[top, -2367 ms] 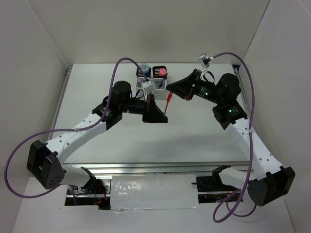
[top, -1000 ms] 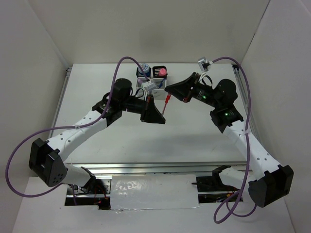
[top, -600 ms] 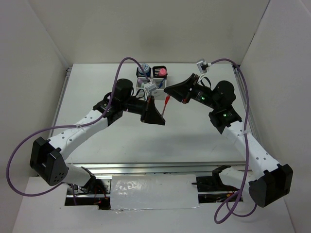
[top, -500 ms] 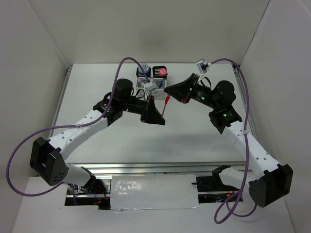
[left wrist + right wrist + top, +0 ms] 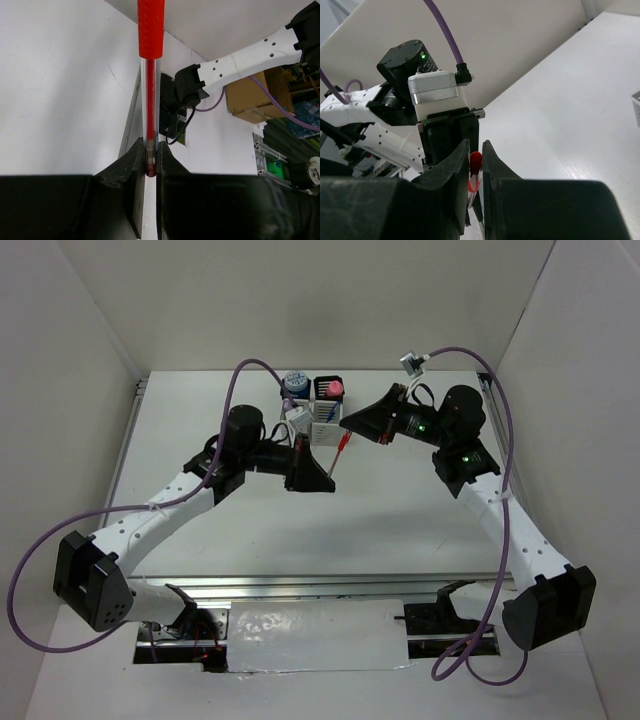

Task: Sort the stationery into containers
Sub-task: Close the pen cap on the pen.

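The red pen (image 5: 341,454) hangs above the tabletop (image 5: 400,530), just in front of the pen cups (image 5: 326,416), its long axis slanting from near left to far right; left jaws pinch its clear end, right jaws close on its red end

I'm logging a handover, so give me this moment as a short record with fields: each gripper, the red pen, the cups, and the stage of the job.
left gripper: shut on the clear end of the red pen
right gripper: shut on the pen's red cap end
red pen: off the table, held between both grippers, on the near side of the pen cups
pen cups: pink-capped tube and blue roll stand in the back cups
stage: pen not yet in a cup
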`<state>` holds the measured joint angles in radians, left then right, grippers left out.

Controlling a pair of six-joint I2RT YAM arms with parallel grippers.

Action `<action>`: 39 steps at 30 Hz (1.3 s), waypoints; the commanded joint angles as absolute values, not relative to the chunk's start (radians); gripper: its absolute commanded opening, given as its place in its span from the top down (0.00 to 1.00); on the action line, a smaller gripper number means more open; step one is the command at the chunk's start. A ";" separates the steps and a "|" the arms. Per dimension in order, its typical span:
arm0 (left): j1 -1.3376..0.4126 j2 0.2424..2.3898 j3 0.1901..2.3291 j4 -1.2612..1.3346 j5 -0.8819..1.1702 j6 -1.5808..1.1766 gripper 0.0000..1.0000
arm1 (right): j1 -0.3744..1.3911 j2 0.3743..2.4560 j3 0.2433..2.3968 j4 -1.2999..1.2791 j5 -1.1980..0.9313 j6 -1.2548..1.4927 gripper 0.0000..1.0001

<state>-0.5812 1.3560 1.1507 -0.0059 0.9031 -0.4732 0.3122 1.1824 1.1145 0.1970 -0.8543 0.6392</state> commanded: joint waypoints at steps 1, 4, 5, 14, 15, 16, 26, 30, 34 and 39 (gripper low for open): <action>-0.552 1.287 1.166 0.226 0.851 -0.479 1.00 | 0.313 1.207 1.135 0.057 -1.008 0.635 1.00; -0.554 1.281 1.135 0.232 0.854 -0.480 1.00 | 0.302 1.216 1.157 0.072 -1.006 0.649 1.00; -0.555 1.279 1.132 0.232 0.856 -0.479 1.00 | 0.301 1.224 1.161 0.074 -1.006 0.649 1.00; -0.571 1.276 1.101 0.226 0.868 -0.485 1.00 | 0.265 1.238 1.215 0.107 -0.994 0.664 1.00; -0.574 1.276 1.098 0.222 0.867 -0.482 1.00 | 0.261 1.241 1.219 0.107 -0.994 0.666 1.00; -0.575 1.276 1.097 0.222 0.867 -0.480 1.00 | 0.256 1.241 1.223 0.107 -0.994 0.663 1.00; -0.584 1.289 1.104 0.215 0.862 -0.472 1.00 | 0.238 1.249 1.261 0.098 -1.002 0.652 1.00; -0.586 1.292 1.109 0.221 0.859 -0.477 1.00 | 0.245 1.244 1.255 0.087 -1.003 0.638 1.00; -0.586 1.298 1.112 0.207 0.867 -0.476 0.97 | 0.250 1.241 1.258 0.083 -0.994 0.627 1.00; -0.586 1.309 1.129 0.154 0.851 -0.456 0.47 | 0.245 1.252 1.292 0.052 -0.980 0.591 1.00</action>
